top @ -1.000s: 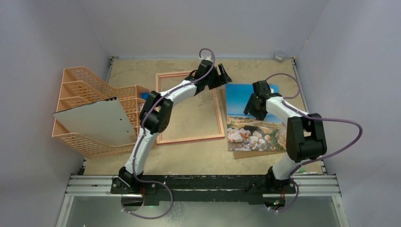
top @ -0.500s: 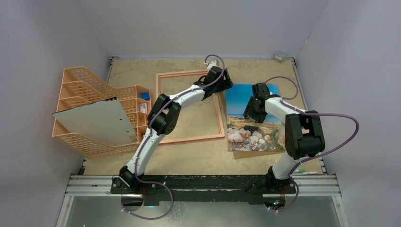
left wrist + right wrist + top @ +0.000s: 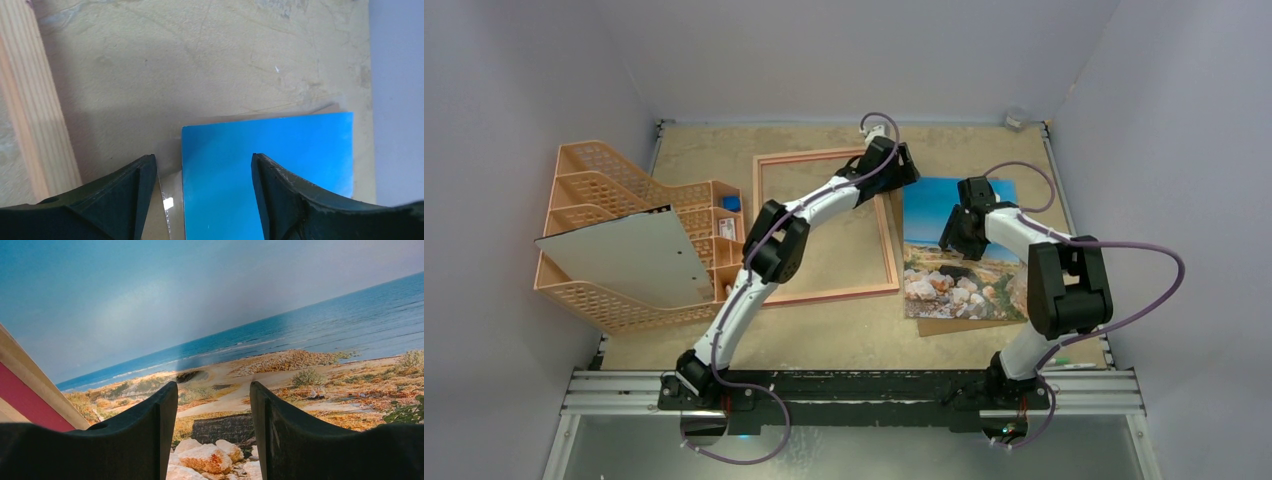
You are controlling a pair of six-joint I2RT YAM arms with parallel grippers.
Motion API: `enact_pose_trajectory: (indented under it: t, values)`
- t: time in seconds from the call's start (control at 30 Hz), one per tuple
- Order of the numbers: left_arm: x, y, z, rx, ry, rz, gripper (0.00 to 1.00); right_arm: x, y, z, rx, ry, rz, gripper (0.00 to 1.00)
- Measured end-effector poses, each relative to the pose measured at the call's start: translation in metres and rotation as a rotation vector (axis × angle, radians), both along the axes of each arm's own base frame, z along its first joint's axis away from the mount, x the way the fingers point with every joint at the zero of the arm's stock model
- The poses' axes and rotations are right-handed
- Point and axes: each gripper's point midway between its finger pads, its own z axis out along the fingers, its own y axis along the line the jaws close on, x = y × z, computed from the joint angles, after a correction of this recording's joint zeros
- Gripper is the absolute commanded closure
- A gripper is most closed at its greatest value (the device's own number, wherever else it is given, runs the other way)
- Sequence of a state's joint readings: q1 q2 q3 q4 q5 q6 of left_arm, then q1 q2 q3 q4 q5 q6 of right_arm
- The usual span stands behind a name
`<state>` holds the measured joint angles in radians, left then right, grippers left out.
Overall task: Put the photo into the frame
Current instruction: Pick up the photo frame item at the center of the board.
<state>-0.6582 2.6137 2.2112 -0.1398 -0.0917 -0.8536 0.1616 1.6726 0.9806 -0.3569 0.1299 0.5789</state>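
Observation:
The photo [image 3: 954, 262] lies picture side up on the right of the table, blue sky at the far end and rocks at the near end. To its left lies the frame [image 3: 889, 240], a thin pale wood rectangle with a pink edge. My left gripper [image 3: 909, 172] hovers open over the photo's far left corner; in the left wrist view its fingers [image 3: 145, 172] straddle the blue corner [image 3: 270, 160], with a frame bar [image 3: 30, 105] at the left. My right gripper [image 3: 955, 243] hangs open just above the photo's middle [image 3: 280, 315], nothing between its jaws, the frame's red edge [image 3: 25, 402] beside it.
A brown backing board [image 3: 964, 325] pokes out from under the photo's near edge. An orange mesh organiser [image 3: 599, 170] stands at the left with a grey-white board [image 3: 624, 260] leaning on it. A small round object [image 3: 1016, 118] sits in the back right corner.
My left gripper has come down a little over the photo's far left corner. The right gripper has barely shifted.

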Motion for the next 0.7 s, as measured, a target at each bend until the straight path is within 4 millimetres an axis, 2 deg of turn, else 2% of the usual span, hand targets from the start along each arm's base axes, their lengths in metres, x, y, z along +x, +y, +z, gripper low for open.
enact_pose_trajectory:
  t: [0.17,0.4,0.6,0.7]
  values:
    - [0.003,0.000,-0.001,-0.111,0.064,-0.040,0.35,0.000,0.001,0.000,0.007,-0.005,0.007,0.43]
    - [0.002,0.003,0.009,-0.299,0.111,-0.095,0.39,-0.001,0.002,-0.001,0.016,-0.007,0.007,0.44]
    - [-0.002,0.001,0.011,-0.387,0.130,-0.145,0.53,-0.001,0.001,-0.001,0.017,-0.007,0.007,0.44]
    - [-0.005,0.001,0.008,-0.406,0.133,-0.156,0.64,-0.001,0.001,-0.001,0.017,-0.008,0.007,0.45]
